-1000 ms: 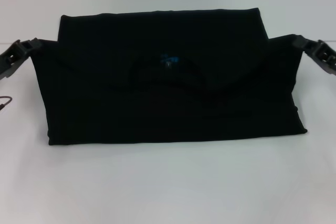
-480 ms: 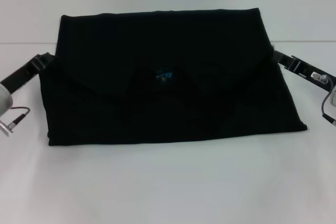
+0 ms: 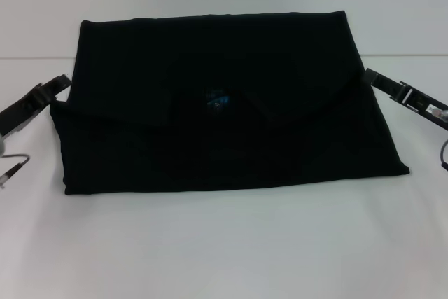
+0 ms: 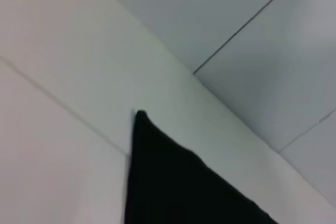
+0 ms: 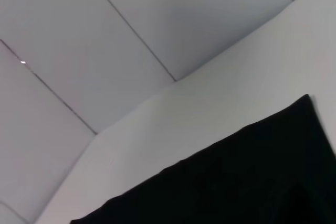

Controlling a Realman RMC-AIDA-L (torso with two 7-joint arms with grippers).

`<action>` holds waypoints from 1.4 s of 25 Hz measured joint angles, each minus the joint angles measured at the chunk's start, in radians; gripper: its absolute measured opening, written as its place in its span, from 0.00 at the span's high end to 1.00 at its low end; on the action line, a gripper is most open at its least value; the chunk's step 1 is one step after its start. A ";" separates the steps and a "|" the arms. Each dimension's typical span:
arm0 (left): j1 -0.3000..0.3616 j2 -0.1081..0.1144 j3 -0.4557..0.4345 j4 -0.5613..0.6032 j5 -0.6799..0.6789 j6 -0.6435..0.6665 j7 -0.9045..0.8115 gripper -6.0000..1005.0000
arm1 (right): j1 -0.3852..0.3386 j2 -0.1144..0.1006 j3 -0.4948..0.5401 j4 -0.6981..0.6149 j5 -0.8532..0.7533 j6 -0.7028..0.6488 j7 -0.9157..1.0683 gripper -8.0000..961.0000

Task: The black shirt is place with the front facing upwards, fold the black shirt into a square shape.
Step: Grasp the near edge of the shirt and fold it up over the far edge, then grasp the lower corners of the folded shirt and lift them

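The black shirt (image 3: pixel 224 127) lies folded flat on the white surface (image 3: pixel 224 250), between the two hands. The left hand (image 3: pixel 61 83) and right hand (image 3: pixel 371 78) sit just beside its edges; I cannot tell their grip.

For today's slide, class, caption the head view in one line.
Folded black shirt on the white table, left gripper and right gripper at its side edges.

surface: white table (image 3: pixel 224 243), plain matte top
on it: black shirt (image 3: pixel 231 131), folded to a wide flat band, centre of table
shirt edges: long edges at 12 and 6 o'clock (near one slightly uneven)
label: small blue neck label (image 3: pixel 219 98) near shirt centre
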 joint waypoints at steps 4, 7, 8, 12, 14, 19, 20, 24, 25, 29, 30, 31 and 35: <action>0.052 0.045 0.064 -0.001 0.001 0.103 -0.089 0.55 | -0.048 -0.004 -0.008 -0.027 -0.004 -0.122 -0.007 0.36; 0.097 0.100 0.135 0.002 0.003 0.219 -0.169 0.43 | -0.092 -0.010 -0.033 -0.062 -0.026 -0.230 -0.018 0.21; 0.111 0.126 0.185 0.002 0.004 0.264 -0.207 0.40 | -0.108 -0.014 -0.048 -0.077 -0.036 -0.264 -0.020 0.18; 0.144 0.179 0.300 0.023 0.038 0.360 -0.310 0.23 | -0.166 -0.041 -0.099 -0.121 -0.086 -0.376 -0.026 0.06; 0.151 0.183 0.303 0.050 0.093 0.371 -0.334 0.09 | -0.188 -0.055 -0.104 -0.127 -0.106 -0.397 -0.030 0.03; 0.154 0.178 0.308 0.071 0.171 0.398 -0.335 0.07 | -0.222 -0.067 -0.107 -0.128 -0.116 -0.405 -0.035 0.04; 0.150 0.175 0.312 0.071 0.179 0.406 -0.327 0.07 | -0.223 -0.067 -0.107 -0.128 -0.116 -0.405 -0.036 0.04; 0.138 0.166 0.320 0.073 0.208 0.418 -0.313 0.07 | -0.217 -0.066 -0.109 -0.129 -0.116 -0.408 -0.038 0.04; 0.137 0.165 0.322 0.073 0.210 0.418 -0.311 0.08 | -0.215 -0.066 -0.109 -0.129 -0.116 -0.411 -0.038 0.04; 0.136 0.161 0.327 0.073 0.210 0.417 -0.302 0.08 | -0.211 -0.063 -0.110 -0.129 -0.116 -0.415 -0.038 0.04; 0.136 0.159 0.329 0.073 0.210 0.417 -0.301 0.08 | -0.210 -0.063 -0.110 -0.129 -0.116 -0.414 -0.038 0.04; 0.135 0.157 0.333 0.073 0.210 0.417 -0.301 0.09 | -0.209 -0.062 -0.110 -0.129 -0.116 -0.412 -0.038 0.04; 0.129 0.151 0.361 0.073 0.211 0.416 -0.298 0.09 | -0.205 -0.059 -0.110 -0.129 -0.116 -0.410 -0.039 0.04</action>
